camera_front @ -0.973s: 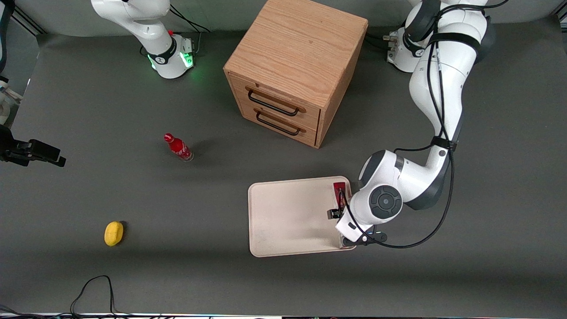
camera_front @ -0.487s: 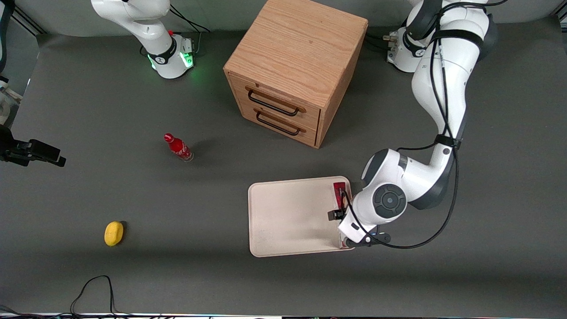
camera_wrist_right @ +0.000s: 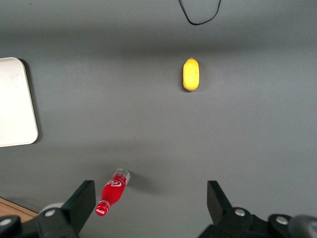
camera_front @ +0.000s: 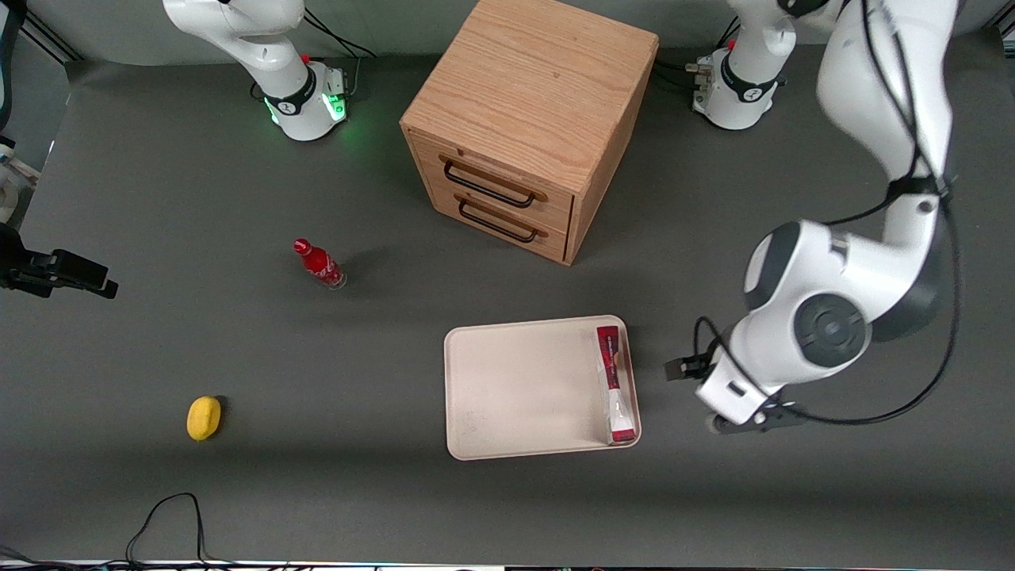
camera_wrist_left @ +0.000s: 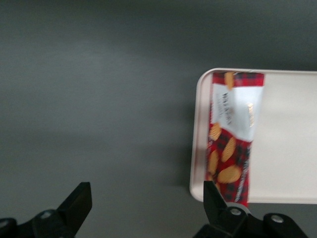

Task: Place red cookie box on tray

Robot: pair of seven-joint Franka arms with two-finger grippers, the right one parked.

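Front view first: the long slim dark-red cookie box (camera_front: 615, 384) is lying flat inside the cream-white rectangular tray (camera_front: 515, 388), tucked right along the short rim at the working arm's end. Its nearer end looks like it's touching or riding the rounded corner of the rim, hard to say which. The left arm's pincer (camera_front: 718, 394) hangs over bare grey bench (camera_front: 317, 476) just beside that edge of the tray, holding nothing. The wooden two-drawer cabinet (camera_front: 527, 127), small red bottle (camera_front: 319, 264) and yellow lemon-shaped thing (camera_front: 204, 418) are all well apart from this.

Left wrist view: the two black fingers (camera_wrist_left: 74, 206) are spread wide with only bench between them, and the cookie box (camera_wrist_left: 233, 136) shows against the tray's rim (camera_wrist_left: 195, 148), clear of the fingers.

Right wrist view: just a corner of the tray (camera_wrist_right: 17, 104), the bottle (camera_wrist_right: 113, 192) and the yellow thing (camera_wrist_right: 190, 74), no box visible.

So I'd call the job basically done. The risk I see is the box sitting so close to the rim: if the arm swings low across that edge, a finger or the dangling cable could clip it and tip it out. Lifting away before travelling should dodge that.
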